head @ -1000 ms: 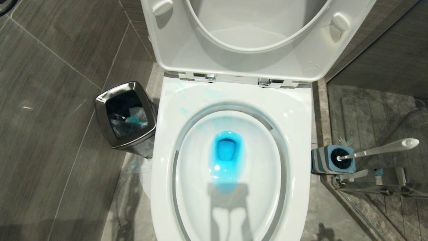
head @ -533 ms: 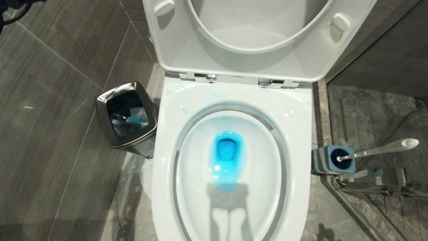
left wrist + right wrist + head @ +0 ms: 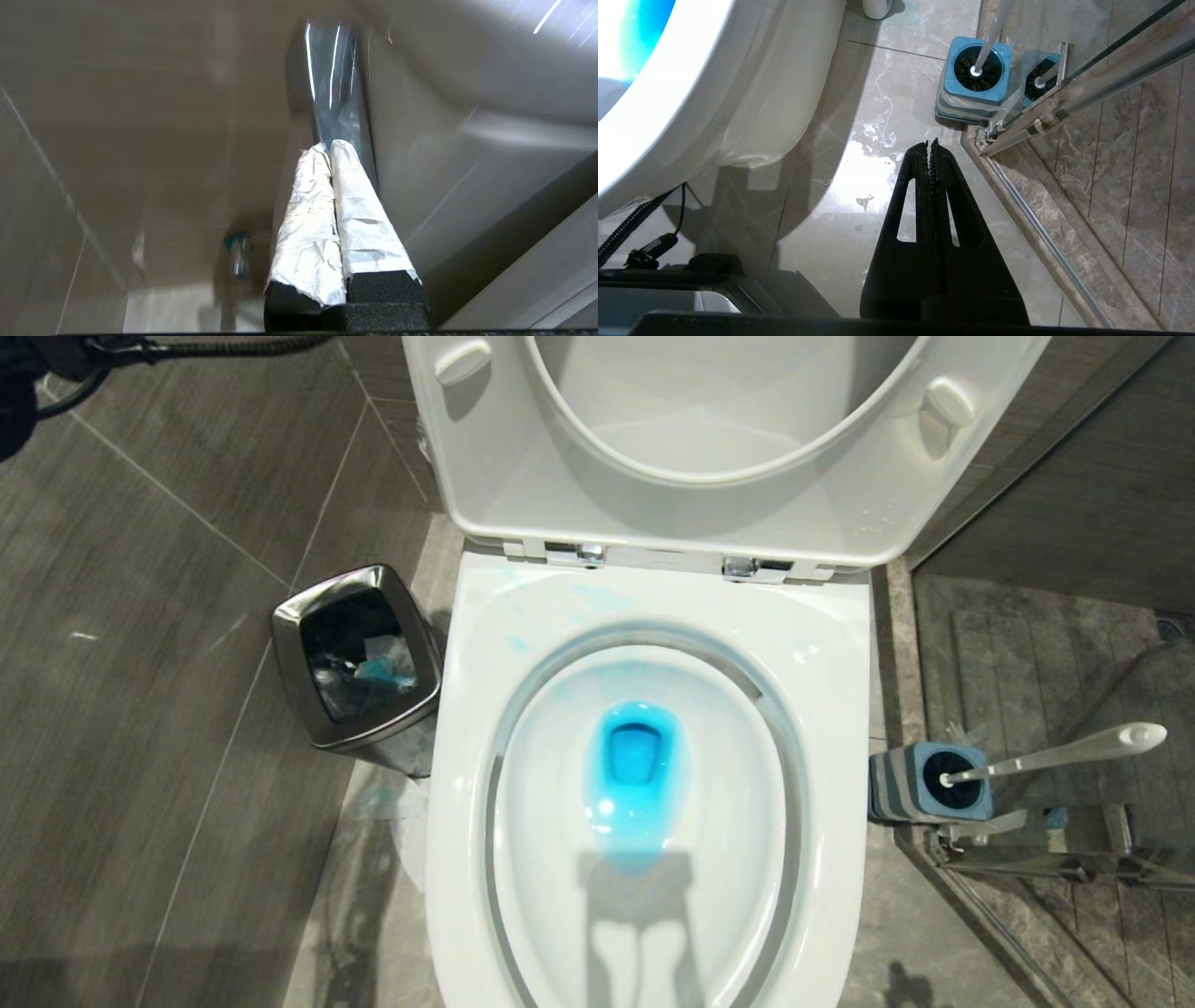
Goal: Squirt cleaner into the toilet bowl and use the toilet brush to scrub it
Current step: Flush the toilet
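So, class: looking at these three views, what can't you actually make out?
- Toilet brush bristles: sunk in the holder, both head and right wrist views.
- Small blue-capped thing on the floor: left wrist view, motion blur.
- Bin contents: head view, dark and too small.
- Left arm: head view, cut off at the corner.
- Toilet bowl front: cut by the head view's edge.

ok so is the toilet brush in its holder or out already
In. The toilet brush stands in its holder beside the toilet bowl, handle leaning; the shut right gripper is short of it.
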